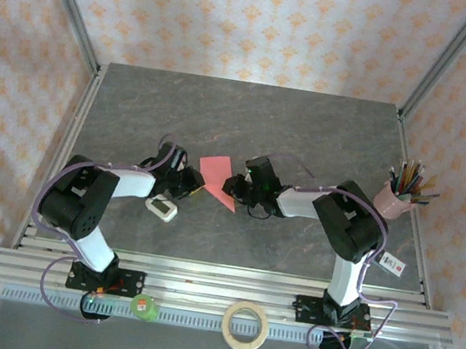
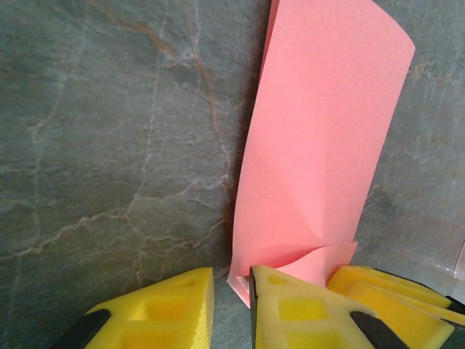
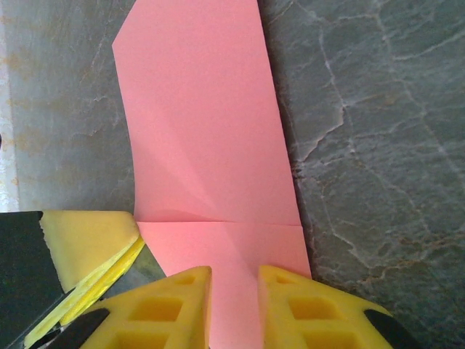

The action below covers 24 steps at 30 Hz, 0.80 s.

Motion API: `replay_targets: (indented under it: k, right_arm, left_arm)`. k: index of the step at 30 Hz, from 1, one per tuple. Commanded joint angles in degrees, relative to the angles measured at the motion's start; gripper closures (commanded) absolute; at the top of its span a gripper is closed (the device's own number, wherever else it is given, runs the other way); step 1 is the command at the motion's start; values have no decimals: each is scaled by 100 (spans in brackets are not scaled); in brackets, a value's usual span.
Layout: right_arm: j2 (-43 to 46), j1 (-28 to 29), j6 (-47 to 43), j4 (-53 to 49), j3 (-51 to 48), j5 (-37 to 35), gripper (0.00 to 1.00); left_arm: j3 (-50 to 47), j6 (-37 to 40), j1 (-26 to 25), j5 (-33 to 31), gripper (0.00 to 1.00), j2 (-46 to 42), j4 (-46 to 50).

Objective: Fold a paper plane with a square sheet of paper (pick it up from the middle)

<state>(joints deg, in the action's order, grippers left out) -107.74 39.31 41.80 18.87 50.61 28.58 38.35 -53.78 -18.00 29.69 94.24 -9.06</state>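
Observation:
The square sheet of paper (image 1: pixel 215 172) lies on the grey table, pink and folded into a long strip with a point toward the near side. My left gripper (image 1: pixel 195 185) sits at its left edge and my right gripper (image 1: pixel 233 188) at its right. In the left wrist view the paper (image 2: pixel 320 145) stretches away and its near corner touches the inner edge of the right-hand finger (image 2: pixel 305 313); the left gripper (image 2: pixel 232 280) shows that corner and a little bare table in its narrow gap. In the right wrist view the right gripper (image 3: pixel 235 280) stands slightly apart over the flat paper (image 3: pixel 203 131), across a crease.
A small white gadget (image 1: pixel 161 209) lies just near of the left gripper. A pink cup of pencils (image 1: pixel 396 199) stands at the right edge, with a tag (image 1: pixel 390 263) nearer. A tape roll (image 1: pixel 245 326) and a green item (image 1: pixel 144 306) rest on the front rails.

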Motion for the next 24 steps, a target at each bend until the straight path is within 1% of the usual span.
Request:
replay_targets:
  k: [1, 5, 9, 14, 17, 19, 24]
  right_arm:
    - [-285, -49, -119, -306, -210, -143, 76]
    - [-291, -46, -119, -301, -206, -135, 76]
    - [-307, -53, -119, -294, -211, -140, 76]
    - [-321, -47, -110, -287, -201, -126, 76]
    - [-318, -52, -106, -289, -208, -131, 76]
    - [-316, -53, -117, -292, -208, -136, 76]
    - [-304, -55, -117, -288, -219, -144, 76]
  left_arm:
    - [182, 184, 7, -148, 83, -210, 226]
    - [225, 259, 7, -142, 86, -235, 225]
    - [224, 236, 8, -43, 85, -147, 158]
    - [230, 241, 7, -155, 77, -84, 254]
    - [284, 316, 7, -261, 75, -5, 377]
    - [302, 348, 19, -235, 76, 45, 366]
    - [343, 307, 12, -113, 86, 84, 194]
